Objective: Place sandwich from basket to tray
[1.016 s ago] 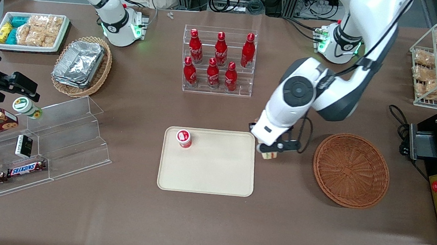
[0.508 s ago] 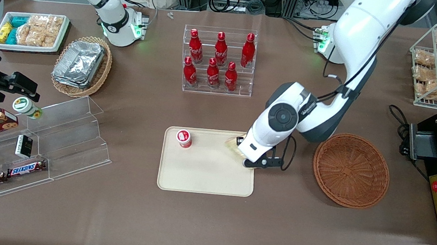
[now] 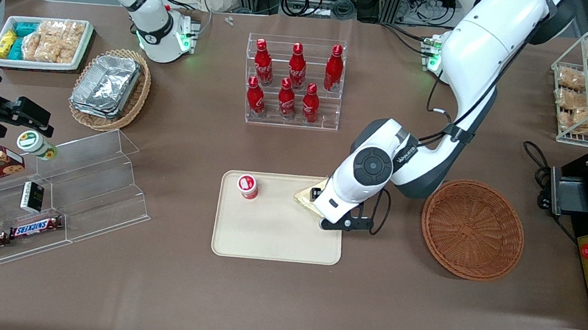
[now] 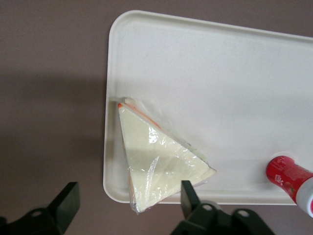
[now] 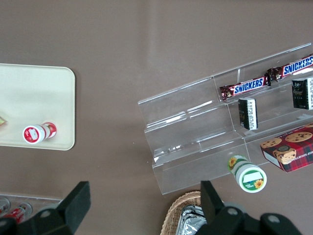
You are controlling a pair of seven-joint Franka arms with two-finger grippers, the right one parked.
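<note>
The sandwich [image 3: 303, 198] [image 4: 156, 161], a cream triangle in clear wrap, lies flat on the beige tray [image 3: 274, 240] [image 4: 220, 73], at the edge nearest the basket, one corner overhanging the rim. My left gripper [image 3: 317, 202] [image 4: 128, 198] hovers just above it, open, with its black fingers [image 4: 68, 199] well apart on either side of the sandwich and not touching it. The round reddish-brown basket [image 3: 472, 229] stands empty beside the tray, toward the working arm's end of the table.
A small red bottle [image 3: 248, 186] [image 4: 288, 178] stands on the tray. A clear rack of red bottles [image 3: 295, 82] stands farther from the camera than the tray. Clear stepped shelves [image 3: 81, 185] with snacks stand toward the parked arm's end.
The left arm swung from the gap between basket and tray to over the tray, carrying the sandwich. The sandwich, upright in the gripper earlier, now lies flat on the tray.
</note>
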